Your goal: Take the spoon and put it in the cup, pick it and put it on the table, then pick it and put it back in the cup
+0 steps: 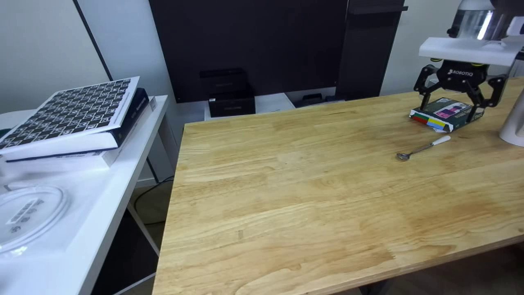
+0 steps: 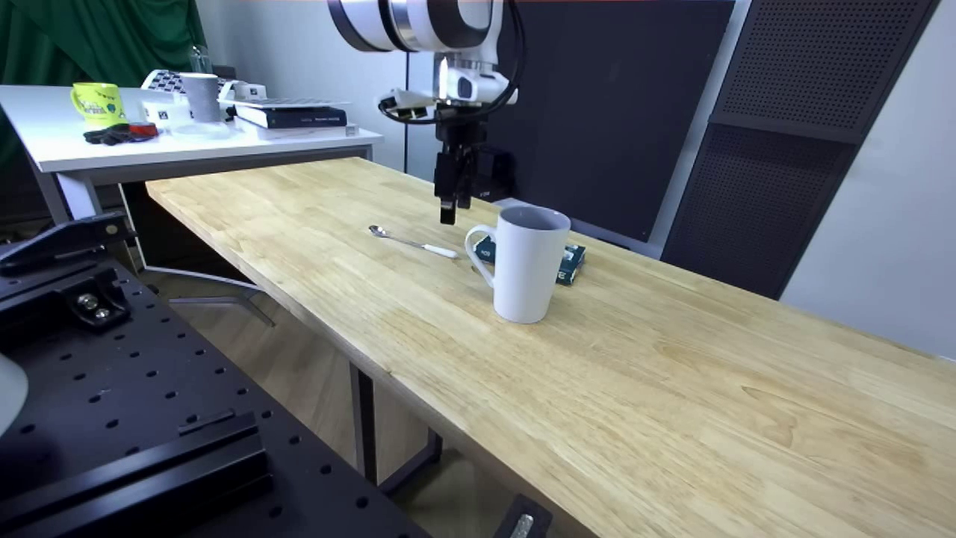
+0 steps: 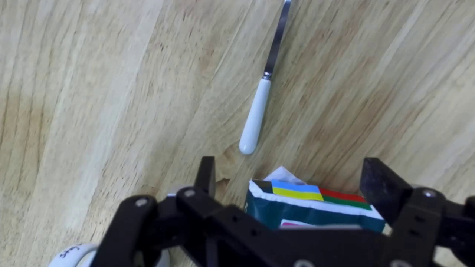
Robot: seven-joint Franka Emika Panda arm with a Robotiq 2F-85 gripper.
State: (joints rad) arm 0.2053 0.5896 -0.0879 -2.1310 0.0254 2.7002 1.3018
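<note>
The spoon (image 1: 441, 140) lies flat on the wooden table (image 1: 286, 196), with a silvery bowl and stem and a white handle end. It also shows in an exterior view (image 2: 439, 250) and in the wrist view (image 3: 255, 115), where its bowl is out of frame. The white cup (image 2: 532, 265) stands upright near the spoon's handle end; an exterior view shows only part of it (image 1: 516, 123), and the wrist view only its handle and a bit of its side (image 3: 70, 255). My gripper (image 3: 289, 163) is open and empty, above the table, beside the spoon's handle end and over the colourful box.
A flat dark green box (image 1: 448, 111) with coloured stripes lies under my gripper, behind the cup in an exterior view (image 2: 571, 263). A white side table (image 1: 94, 196) holds books (image 1: 73, 110). A black perforated platform (image 2: 187, 418) stands beside the wooden table.
</note>
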